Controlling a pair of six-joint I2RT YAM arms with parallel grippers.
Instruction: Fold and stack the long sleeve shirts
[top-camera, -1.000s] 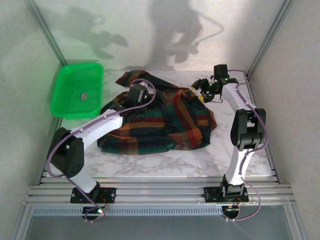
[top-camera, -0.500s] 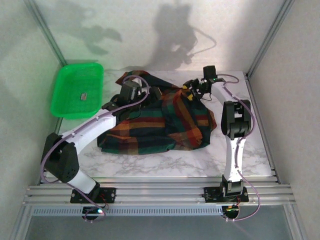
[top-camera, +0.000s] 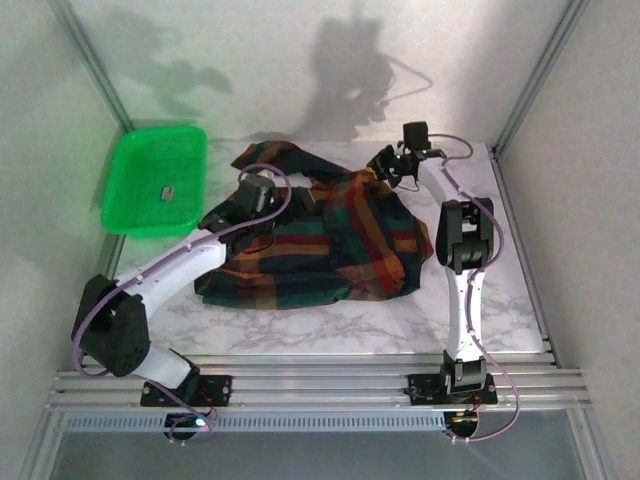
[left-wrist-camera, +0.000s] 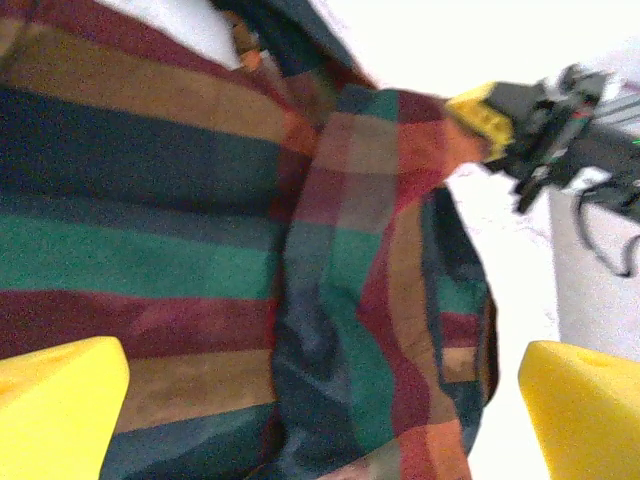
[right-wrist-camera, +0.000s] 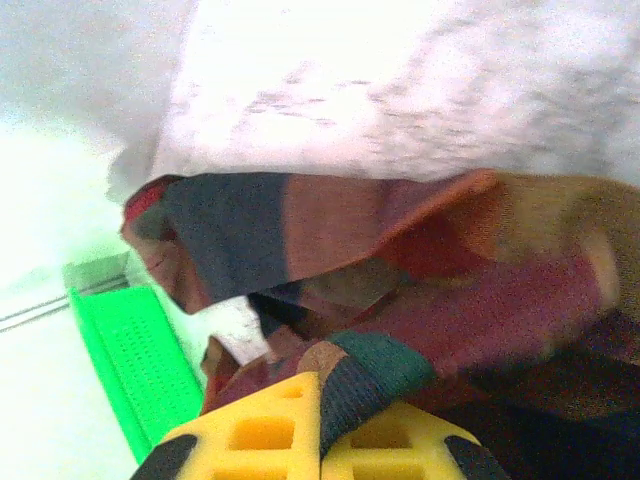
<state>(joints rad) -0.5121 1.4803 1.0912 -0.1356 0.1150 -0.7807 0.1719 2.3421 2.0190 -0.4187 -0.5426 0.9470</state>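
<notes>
Plaid shirt (top-camera: 320, 250) crumpled, right gripper (right-wrist-camera: 320, 405) pinching its edge, left gripper (left-wrist-camera: 320, 405) spread above

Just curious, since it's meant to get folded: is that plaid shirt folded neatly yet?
Not folded. The shirt lies in a rumpled, creased heap, with the right gripper pinching its far corner.

Bright light, hard shadows (top-camera: 350, 70) behind; wrist views blurred, perhaps overexposed.

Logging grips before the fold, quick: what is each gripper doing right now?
Left gripper: open, above the plaid shirt, holding nothing.
Right gripper: shut on the plaid shirt.
</notes>
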